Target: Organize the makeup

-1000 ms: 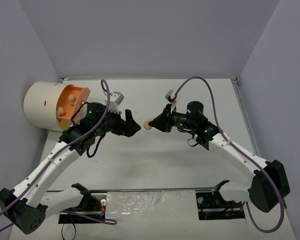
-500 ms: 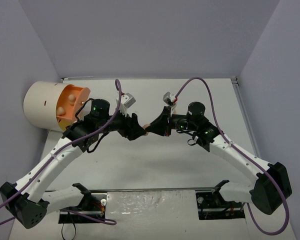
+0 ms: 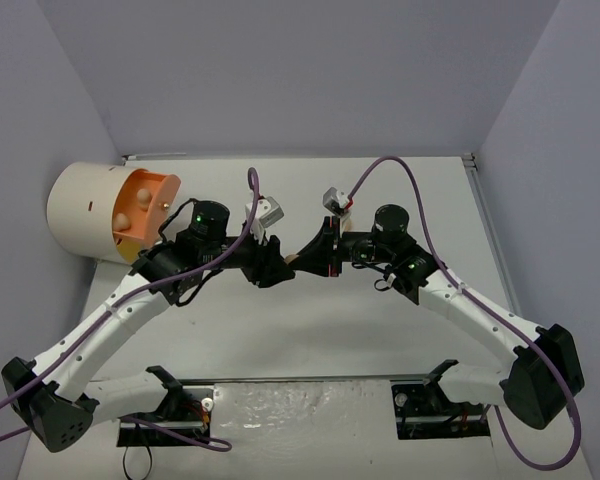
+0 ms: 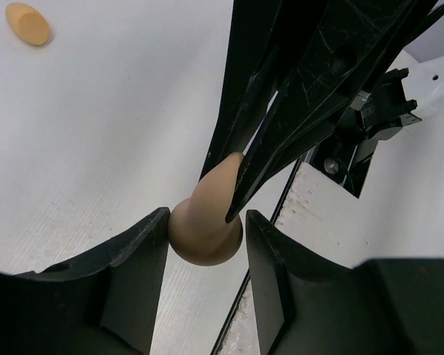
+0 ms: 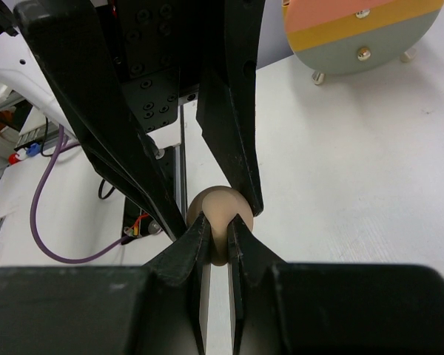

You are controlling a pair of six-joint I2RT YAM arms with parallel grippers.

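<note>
Two grippers meet on one peach sponge point(image 4: 205, 235) above the middle of the table point(image 3: 310, 330). The right gripper point(image 5: 216, 225) is clamped tight on its narrow tip. The left gripper point(image 4: 207, 218) stands part-open on either side of the fat end, touching or nearly so; whether it grips, I cannot tell. A second sponge point(image 4: 28, 24) lies alone on the table, and two more sponges point(image 3: 127, 220) sit in the orange front of the cream cylinder point(image 3: 85, 210).

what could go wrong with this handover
1. The right hand pinches the sponge only by its narrow tip, and the left hand isn't clearly gripping the fat end, so an early release might drop it.
2. The two hands are almost touching and may collide.
</note>
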